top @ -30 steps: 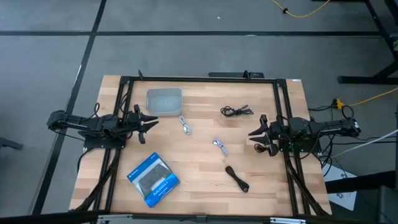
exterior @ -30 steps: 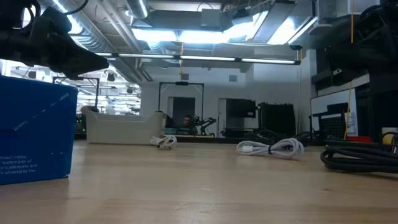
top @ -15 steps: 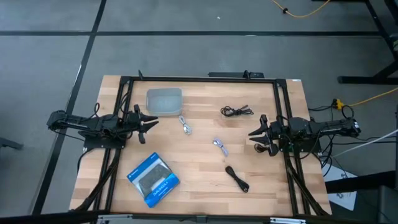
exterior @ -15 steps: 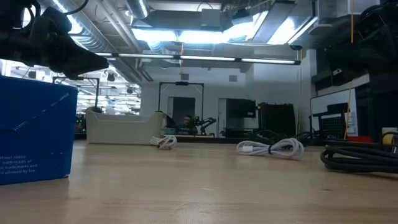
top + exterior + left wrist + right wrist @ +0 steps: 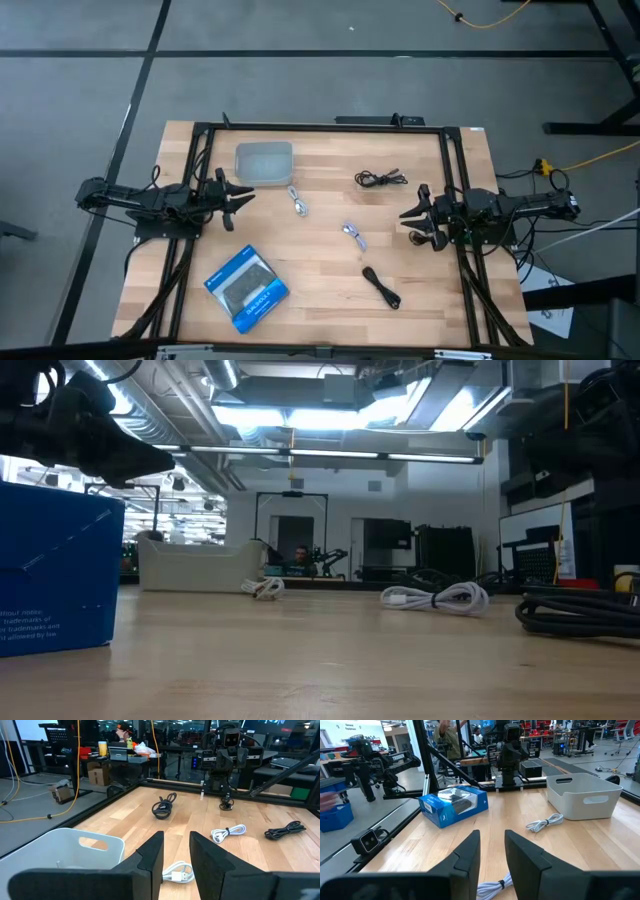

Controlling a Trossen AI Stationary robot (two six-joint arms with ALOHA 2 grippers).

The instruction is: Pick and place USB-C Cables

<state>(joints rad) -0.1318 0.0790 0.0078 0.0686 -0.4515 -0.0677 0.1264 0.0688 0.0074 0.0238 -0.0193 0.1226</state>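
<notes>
Five small cables lie loose on the wooden table. A thin black coil [image 5: 380,179] [image 5: 162,806] sits toward the far right. Two whitish cables lie near the middle, one [image 5: 298,202] [image 5: 177,872] by the bin and one [image 5: 354,236] [image 5: 227,832] [image 5: 492,887] nearer the right arm. A stubby black bundle [image 5: 381,287] [image 5: 580,610] rests near the front. My left gripper [image 5: 243,195] [image 5: 176,837] hovers open at the table's left side. My right gripper [image 5: 408,224] [image 5: 492,835] hovers open at the right side. Neither touches anything.
A pale grey bin [image 5: 264,163] [image 5: 582,795] stands at the far left of the table. A blue-and-black flat box [image 5: 246,288] [image 5: 452,802] lies at the near left. A black frame [image 5: 320,126] rims the tabletop. A long yellow cable [image 5: 590,155] runs on the floor at the right.
</notes>
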